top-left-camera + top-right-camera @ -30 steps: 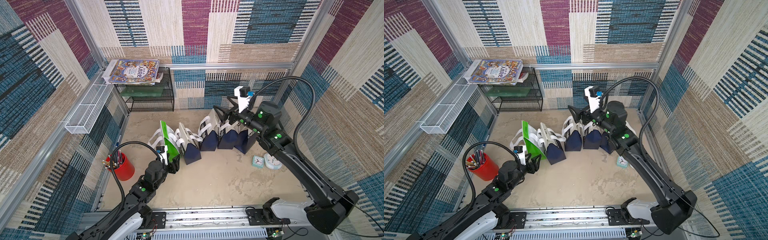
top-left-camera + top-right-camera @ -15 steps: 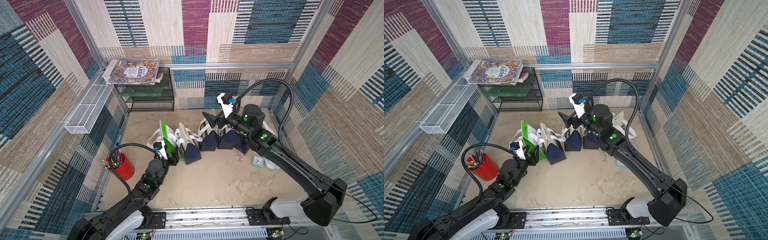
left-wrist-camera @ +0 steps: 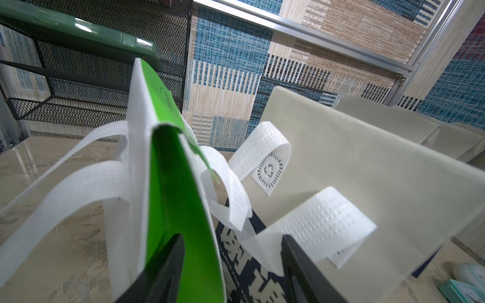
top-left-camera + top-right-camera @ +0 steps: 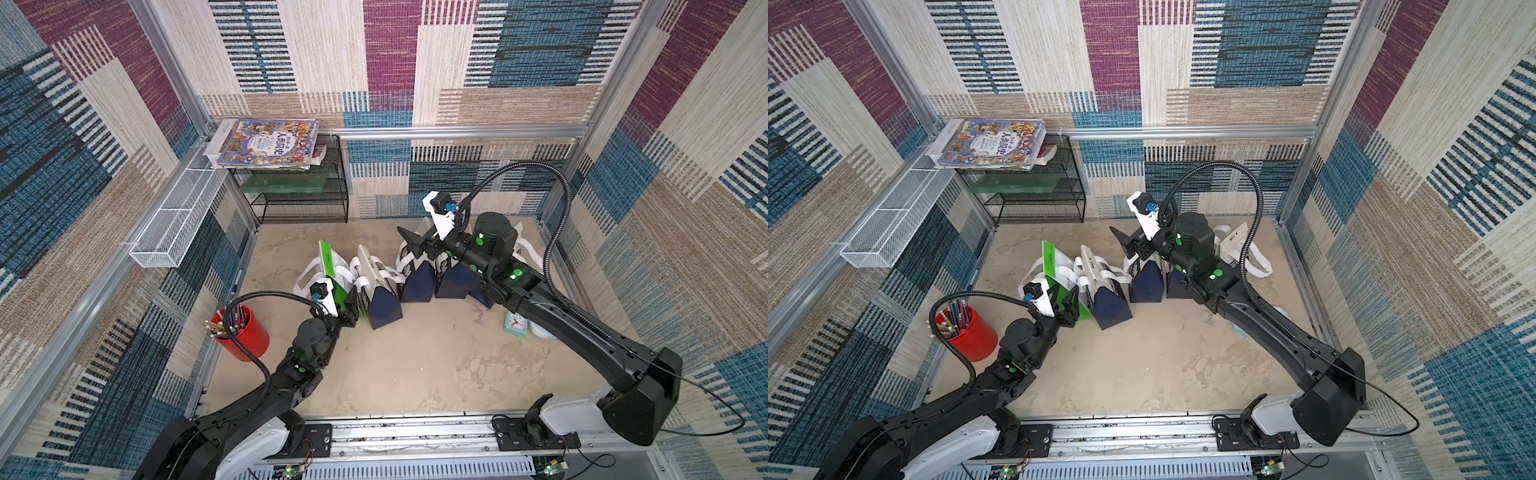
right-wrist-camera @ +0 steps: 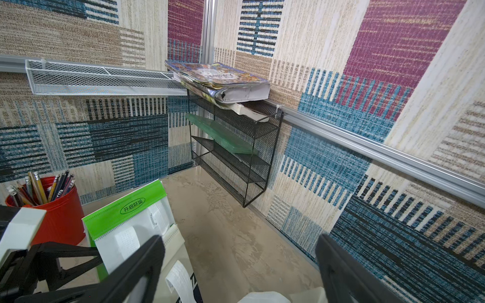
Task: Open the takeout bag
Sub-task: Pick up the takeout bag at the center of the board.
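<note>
Near the red pencil cup [image 4: 245, 336], the left gripper [image 3: 233, 237] stands spread astride the green takeout bag's [image 3: 168, 168] edge; the right gripper [image 5: 240, 240] hangs wide apart, empty, above the navy bags [image 4: 417, 282].

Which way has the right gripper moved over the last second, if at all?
Yes. The right gripper has shifted along the row of takeout bags toward the black mesh rack.

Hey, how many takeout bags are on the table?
5, in one row: a green bag at the left end, then navy bags second, third and fourth; the fifth bag is mostly hidden by the right arm. More could be hidden.
</note>
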`<state>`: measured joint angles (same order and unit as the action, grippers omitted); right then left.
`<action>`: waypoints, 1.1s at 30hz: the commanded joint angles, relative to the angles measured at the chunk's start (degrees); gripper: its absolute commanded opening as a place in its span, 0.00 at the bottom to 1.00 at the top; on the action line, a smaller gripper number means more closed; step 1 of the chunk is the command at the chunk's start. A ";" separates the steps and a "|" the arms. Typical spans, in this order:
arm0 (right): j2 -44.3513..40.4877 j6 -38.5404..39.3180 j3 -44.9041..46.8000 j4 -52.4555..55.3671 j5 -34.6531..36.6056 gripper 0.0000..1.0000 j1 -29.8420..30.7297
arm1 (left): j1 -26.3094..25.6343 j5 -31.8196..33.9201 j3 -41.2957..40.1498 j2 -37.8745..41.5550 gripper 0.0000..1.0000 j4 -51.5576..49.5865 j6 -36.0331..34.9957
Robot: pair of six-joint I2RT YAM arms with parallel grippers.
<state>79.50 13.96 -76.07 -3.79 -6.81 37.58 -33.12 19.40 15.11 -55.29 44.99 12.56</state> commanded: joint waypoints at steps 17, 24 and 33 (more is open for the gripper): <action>2.91 1.78 -1.35 -0.95 5.70 0.93 3.79 | 0.08 -0.32 -3.21 8.86 0.65 -1.79 -4.58; 3.20 2.44 -1.44 -1.11 7.32 0.93 4.82 | 0.33 8.48 -1.79 2.48 0.62 2.91 0.98; 3.04 4.14 -1.54 0.23 9.37 0.92 5.40 | 0.42 9.01 1.82 -6.13 0.52 8.70 3.55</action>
<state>82.65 16.78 -76.99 -3.49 0.64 42.81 -32.77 25.74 16.34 -60.64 49.71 14.20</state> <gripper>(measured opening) 0.922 0.529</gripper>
